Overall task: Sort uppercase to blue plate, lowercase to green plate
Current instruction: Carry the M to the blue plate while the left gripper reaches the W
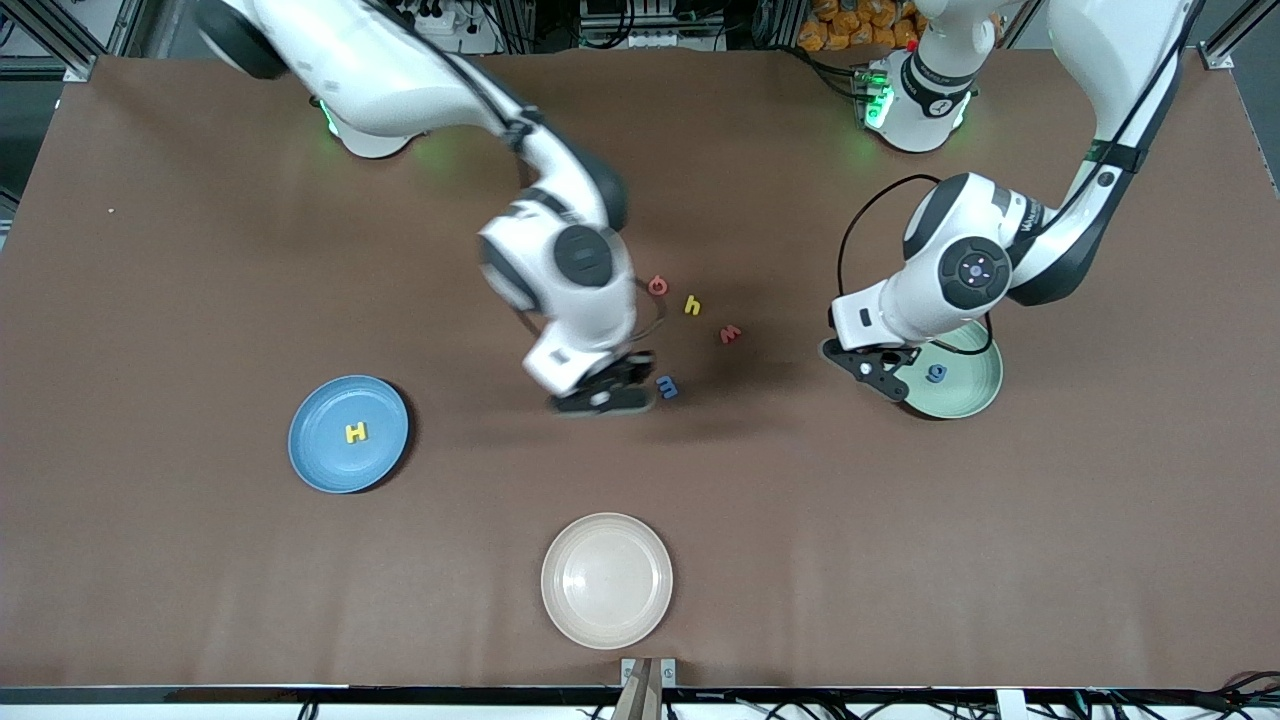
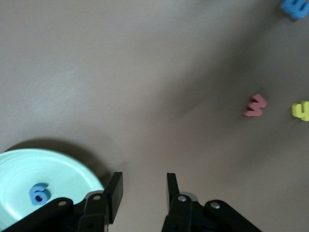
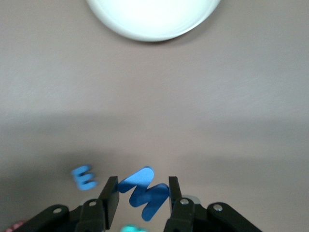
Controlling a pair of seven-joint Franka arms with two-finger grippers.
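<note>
Right gripper (image 3: 140,193) is up over the middle of the table with its fingers pinching the blue M (image 3: 144,191), the capital sitting tilted between the pads; that's a capital, so my read is it's bound for the blue plate (image 1: 310,460) toward the right arm's end, where the yellow H (image 1: 356,432) already lies; the small blue m (image 1: 667,386) rests on the table just beside the gripper, a lookalike, which would explain the tight, careful grip on only the bigger letter; a sliver of teal shows under the fingers, too hidden to name. Left gripper (image 2: 143,189) hangs with fingers spread and nothing between them beside the mint-green plate (image 1: 985,395), the blue g (image 1: 936,373) lying in that plate; red w (image 1: 731,333), yellow h (image 1: 692,305) and red G (image 1: 657,285) wait on the table between the arms; the cream plate (image 1: 560,600) nearest the front camera holds nothing.
</note>
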